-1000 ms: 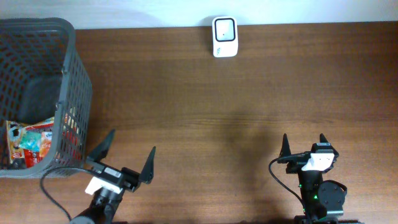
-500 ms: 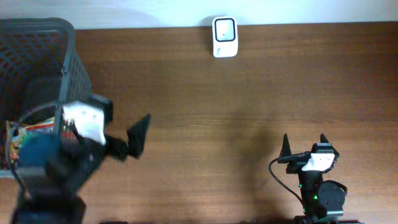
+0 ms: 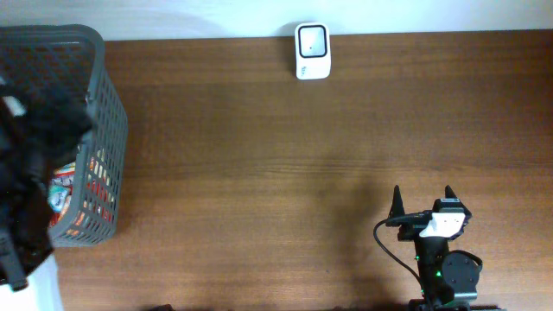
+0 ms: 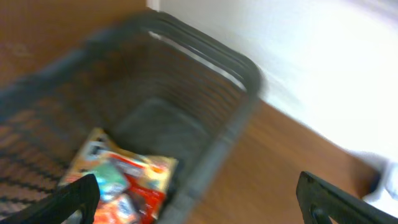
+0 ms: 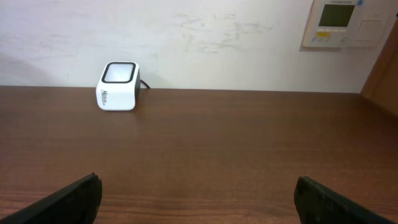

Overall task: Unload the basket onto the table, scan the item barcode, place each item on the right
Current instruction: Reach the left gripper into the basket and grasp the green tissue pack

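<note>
First, on the left, we have the basket (image 3: 108,130) at the left end of the table (image 3: 259,164). The left gripper (image 4: 196,185) hangs above it with its jaws spread wide and nothing between them. Inside, on the basket floor toward the near end, lies the packet (image 4: 121,177), a bright printed snack pouch lying roughly flat. The wrist view is blurred, so we cannot read any barcode on it or tell which face carries one.

We judge it light, soft and crinkly. Its slick film could slide out of a shallow pinch, and its contents may crush if squeezed hard. We would take hold at a sealed edge or corner, where the film is flat and doubled, rather than across the puffed middle, and keep the fingers off the printed faces.

Further right, the scanner (image 3: 312,40) stands at the far edge of the table by the wall, well apart from the basket. At the right, the right gripper (image 3: 422,195) sits near the front edge, jaws equally wide and empty.
</note>
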